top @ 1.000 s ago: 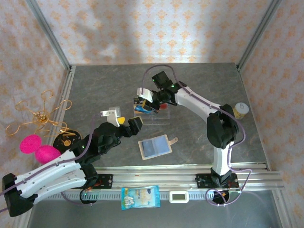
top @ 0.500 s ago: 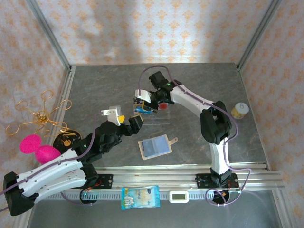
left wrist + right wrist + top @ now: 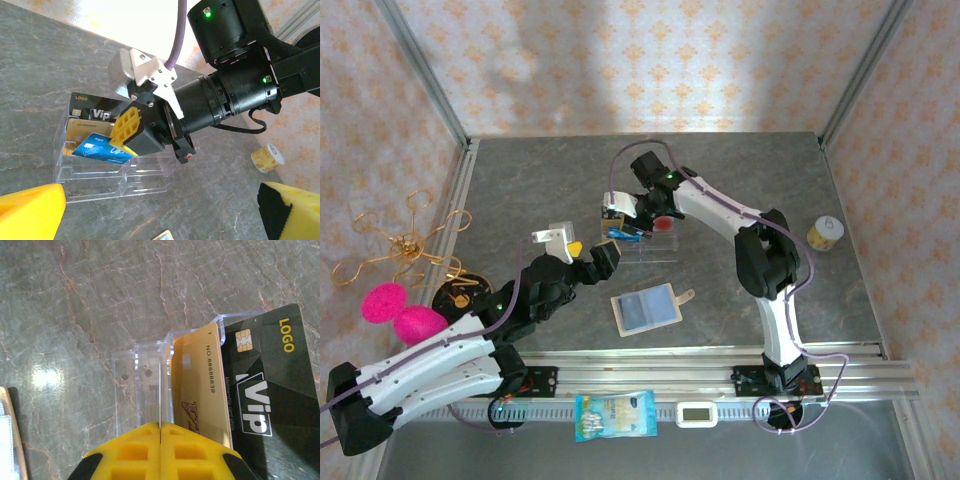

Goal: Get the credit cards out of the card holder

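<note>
Three cards are crowding the acrylic rack; my right claw, pinching the blue card, is risking dragging the rack along; left claw is gaping empty.

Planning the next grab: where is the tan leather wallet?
Top view: the open tan leather wallet lies flat mid-table, just nearer than the clear acrylic rack, right of the left gripper.

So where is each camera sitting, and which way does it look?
Top external: above and behind the arms, looking down on the table; both arms, left pincer and right pincer show.
Left wrist: on the left arm, facing the right pincer at the clear rack; own yellow fingers in bottom corners.
Right wrist: looking down into the rack; own pads pressed together.
Shared: the rack.
</note>
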